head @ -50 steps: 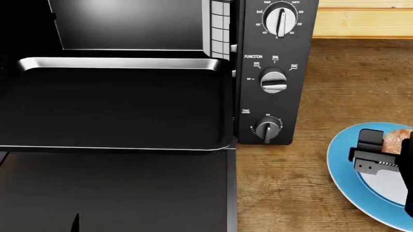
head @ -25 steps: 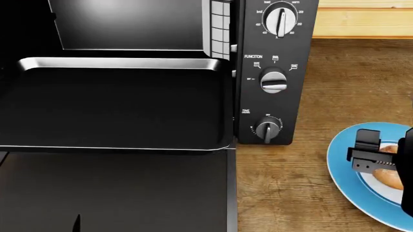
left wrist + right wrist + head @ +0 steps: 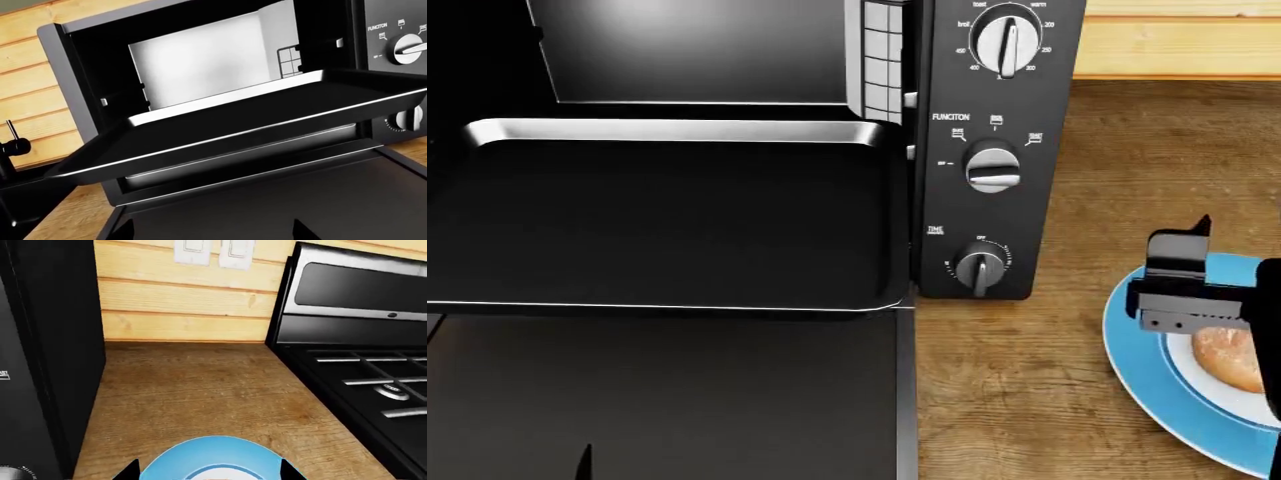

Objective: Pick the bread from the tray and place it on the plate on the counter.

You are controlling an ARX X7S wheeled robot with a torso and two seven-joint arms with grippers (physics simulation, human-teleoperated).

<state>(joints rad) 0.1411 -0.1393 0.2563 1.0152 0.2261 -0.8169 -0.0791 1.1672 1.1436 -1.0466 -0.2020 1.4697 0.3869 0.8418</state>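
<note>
The bread [image 3: 1232, 358] lies on the white centre of the blue-rimmed plate [image 3: 1134, 360], which sits on the wood counter [image 3: 1148, 170] at the right. My right gripper [image 3: 1208, 300] hangs just above and behind the roll, open and empty. In the right wrist view its fingertips stand wide apart [image 3: 211, 469] over the plate's blue rim [image 3: 213, 455]. The black tray [image 3: 667, 220] with its silver rim sticks out of the oven, bare. My left gripper [image 3: 213, 232] is open and empty over the oven door, below the tray [image 3: 253, 125].
The black oven's control panel with three knobs [image 3: 994, 150] stands between tray and plate. The dark glass oven door [image 3: 667, 400] lies open below the tray. A black stove [image 3: 373, 380] borders the counter beyond the plate. A wood-plank wall [image 3: 187, 295] runs behind.
The right gripper held the bread over the plate, then let it go. The bread now rests on the plate and the gripper has lifted up and away from it. Left arm unmoved.
</note>
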